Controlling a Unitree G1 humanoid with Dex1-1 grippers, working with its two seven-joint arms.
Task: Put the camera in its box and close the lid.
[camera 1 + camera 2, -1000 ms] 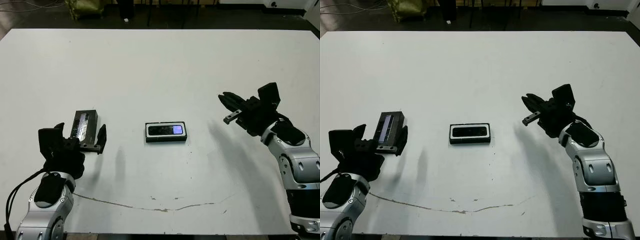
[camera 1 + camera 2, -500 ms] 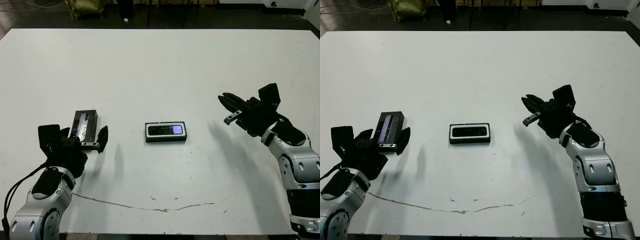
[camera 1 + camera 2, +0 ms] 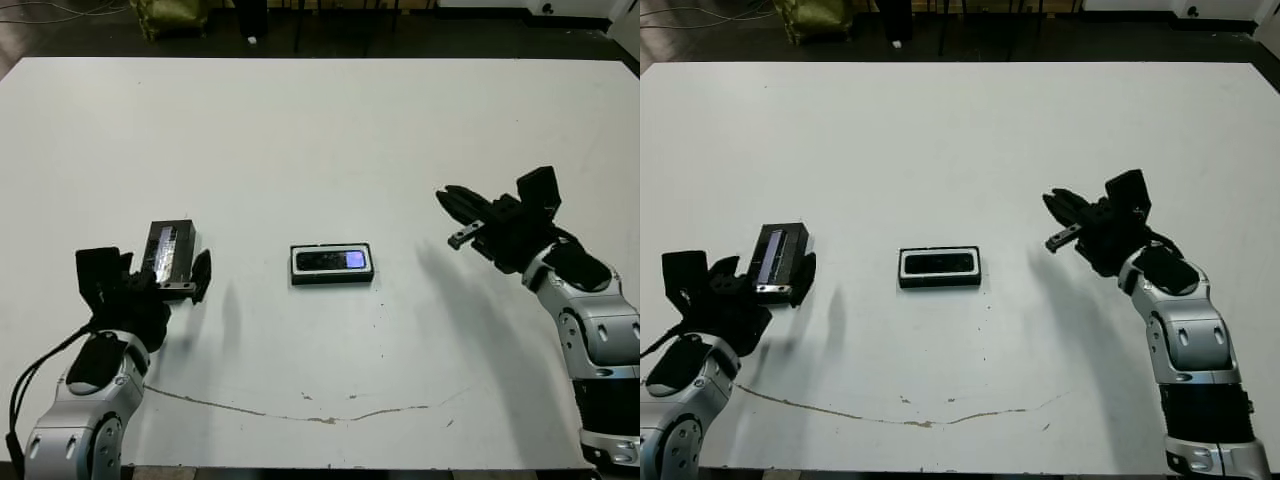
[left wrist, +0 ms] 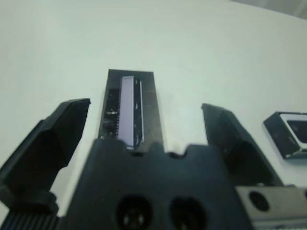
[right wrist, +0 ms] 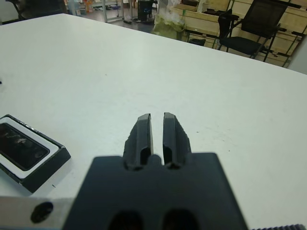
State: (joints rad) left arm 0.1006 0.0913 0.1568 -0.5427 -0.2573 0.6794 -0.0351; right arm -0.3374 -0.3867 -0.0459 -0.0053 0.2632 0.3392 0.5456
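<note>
An office or lab workroom: black office chairs [image 5: 248, 28], wooden desks [image 5: 204, 19], white table [image 3: 320, 130].

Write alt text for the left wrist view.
The open left gripper frames the lid, which lies flat on the white table between its two fingers, untouched. At one edge shows a corner of the box.

1. Both forearms are silver-grey shells with black joint sections.
2. The left gripper [image 3: 160, 285] and right gripper [image 3: 450, 200] are matte black, with tapered fingers.
3. Black cables loop beside the left forearm.
</note>
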